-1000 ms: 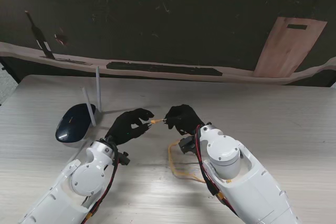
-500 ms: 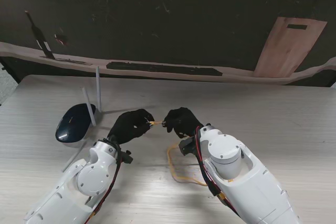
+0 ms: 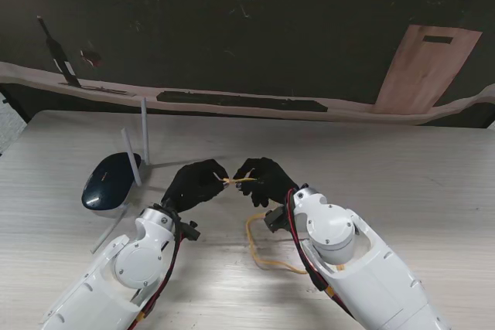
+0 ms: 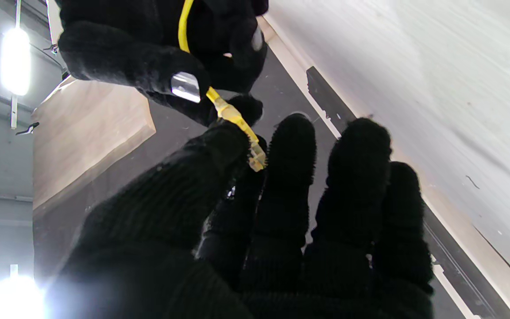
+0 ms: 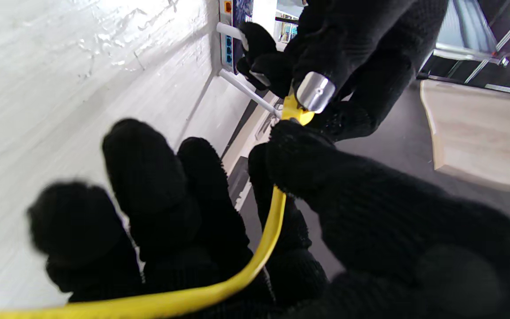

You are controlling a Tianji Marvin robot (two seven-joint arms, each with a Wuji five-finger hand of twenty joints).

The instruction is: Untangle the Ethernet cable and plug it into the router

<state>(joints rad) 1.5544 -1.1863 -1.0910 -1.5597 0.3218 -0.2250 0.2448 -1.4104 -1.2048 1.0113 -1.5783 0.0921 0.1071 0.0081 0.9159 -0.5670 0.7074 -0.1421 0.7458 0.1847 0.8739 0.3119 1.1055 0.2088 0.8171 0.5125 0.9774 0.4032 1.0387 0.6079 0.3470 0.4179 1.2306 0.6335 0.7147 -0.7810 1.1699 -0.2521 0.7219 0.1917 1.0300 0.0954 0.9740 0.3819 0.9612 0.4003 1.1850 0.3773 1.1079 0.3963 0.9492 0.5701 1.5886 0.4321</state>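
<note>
Both hands meeting mid-table: left hand (image 3: 195, 184) is pinching the yellow Ethernet cable (image 3: 260, 249) plug end, right hand is opening around the cable just behind it; slack looping near right arm. Router (image 3: 110, 178) sitting far left.

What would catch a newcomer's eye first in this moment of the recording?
Two black-gloved hands meet mid-table, the left hand pinching the plug end of a yellow Ethernet cable, the right hand loosening its fingers around the cable just behind it. The rest of the cable loops on the table beside the right arm. To the left stands a dark blue router with white antennas, its ports not yet used.
</note>
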